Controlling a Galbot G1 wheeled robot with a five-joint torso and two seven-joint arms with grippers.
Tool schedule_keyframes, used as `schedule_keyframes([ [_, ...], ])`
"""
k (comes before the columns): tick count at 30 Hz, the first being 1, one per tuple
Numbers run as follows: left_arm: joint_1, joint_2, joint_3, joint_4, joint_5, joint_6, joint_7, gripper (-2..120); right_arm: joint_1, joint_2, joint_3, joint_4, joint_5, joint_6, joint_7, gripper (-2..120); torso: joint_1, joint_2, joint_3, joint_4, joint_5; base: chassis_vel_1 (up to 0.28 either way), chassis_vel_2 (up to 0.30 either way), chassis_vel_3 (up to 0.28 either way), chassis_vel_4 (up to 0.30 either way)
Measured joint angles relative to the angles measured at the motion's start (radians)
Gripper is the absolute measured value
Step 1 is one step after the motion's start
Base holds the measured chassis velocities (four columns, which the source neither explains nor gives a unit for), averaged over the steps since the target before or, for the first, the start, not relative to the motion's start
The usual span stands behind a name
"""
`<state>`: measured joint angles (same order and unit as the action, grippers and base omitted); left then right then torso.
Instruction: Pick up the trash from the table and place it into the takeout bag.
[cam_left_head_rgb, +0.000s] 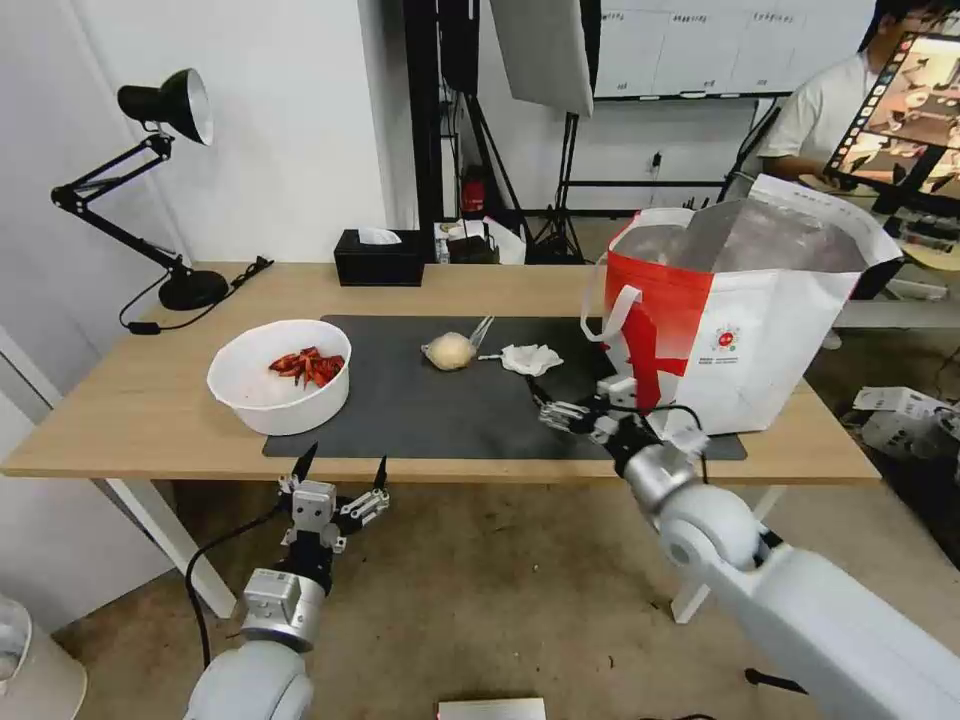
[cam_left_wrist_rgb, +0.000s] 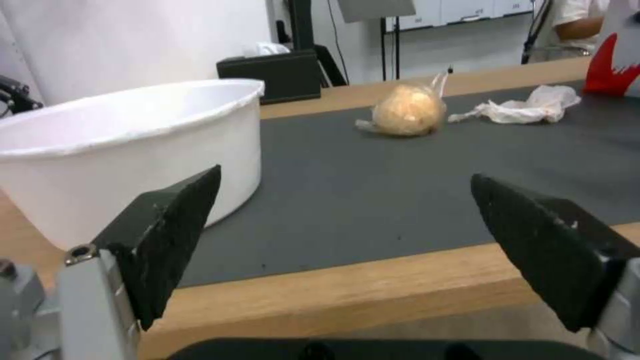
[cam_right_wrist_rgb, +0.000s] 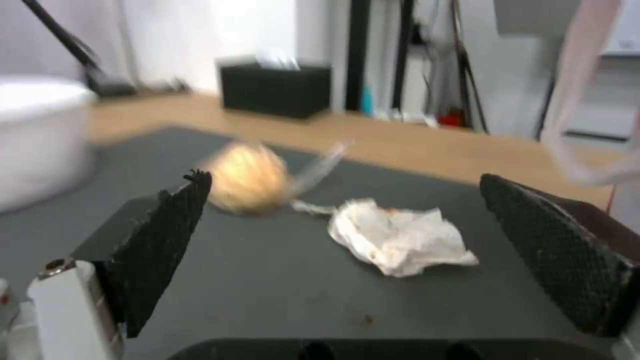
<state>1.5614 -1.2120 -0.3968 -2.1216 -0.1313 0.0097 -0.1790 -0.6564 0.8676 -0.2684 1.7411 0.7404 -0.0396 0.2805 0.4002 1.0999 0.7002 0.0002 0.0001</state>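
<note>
One dark mat (cam_left_head_rgb: 440, 400) on table (cam_left_head_rgb: 130, 410)

A lab or studio workroom — a light-wood table (cam_left_head_rgb: 150, 400) stands on bare concrete against a white wall, with light stands (cam_left_head_rgb: 570, 180), a hanging reflector panel (cam_left_head_rgb: 540, 50), whiteboards (cam_left_head_rgb: 700, 45) and a monitor (cam_left_head_rgb: 915, 105) behind it.

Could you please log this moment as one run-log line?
right gripper: open, over mat near crumpled tissue | left gripper: open, at table edge | takeout bag: upright
</note>
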Motion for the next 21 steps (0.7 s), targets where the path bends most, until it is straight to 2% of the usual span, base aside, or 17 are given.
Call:
schedule_keyframes([
  [3, 0.001, -0.006, 0.0, 0.0, 0.0, 0.0, 0.0, 100, 0.122, 0.057, -0.082, -0.074, 0.041, -0.109, 0.097, 100, 0.0, 0.0, 0.0, 0.0, -0.0004, 0.0, 0.0, 0.0, 0.0],
  [4, 0.001, -0.006, 0.0, 0.0, 0.0, 0.0, 0.0, 100, 0.122, 0.057, -0.082, -0.074, 0.041, -0.109, 0.097, 100, 0.0, 0.0, 0.0, 0.0, -0.0004, 0.0, 0.0, 0.0, 0.0],
  [7, 0.003, -0.004, -0.006, 0.0, 0.001, 0.0, 0.0, 100, 0.199, 0.106, -0.121, -0.129, 0.114, -0.186, 0.168, 100, 0.0, 0.0, 0.0, -0.0002, -0.0004, 0.0, 0.0, 0.0, 0.0],
  [12, 0.006, -0.002, -0.015, 0.001, 0.0, -0.003, 0.0, 100, 0.274, 0.17, -0.169, -0.214, 0.173, -0.242, 0.23, 100, 0.0, 0.0, 0.0, -0.0001, -0.0002, 0.0, 0.0, 0.0, 0.0],
  [15, 0.008, -0.003, -0.016, 0.003, -0.001, -0.007, 0.0, 100, 0.329, 0.23, -0.193, -0.306, 0.209, -0.296, 0.286, 100, 0.0, 0.0, 0.0, -0.0001, -0.0002, 0.0, 0.0, 0.0, 0.0],
  [19, 0.01, -0.004, -0.016, 0.003, -0.001, -0.009, 0.0, 100, 0.347, 0.254, -0.197, -0.348, 0.214, -0.306, 0.295, 100, 0.0, 0.0, 0.0, -0.0001, -0.0004, 0.0, 0.0, 0.0, 0.0],
  [21, 0.016, -0.006, -0.015, 0.001, -0.002, -0.011, 0.0, 100, 0.367, 0.288, -0.198, -0.406, 0.218, -0.331, 0.304, 100, 0.0, 0.0, 0.0, -0.0001, -0.0003, 0.0, 0.0, 0.0, 0.0],
])
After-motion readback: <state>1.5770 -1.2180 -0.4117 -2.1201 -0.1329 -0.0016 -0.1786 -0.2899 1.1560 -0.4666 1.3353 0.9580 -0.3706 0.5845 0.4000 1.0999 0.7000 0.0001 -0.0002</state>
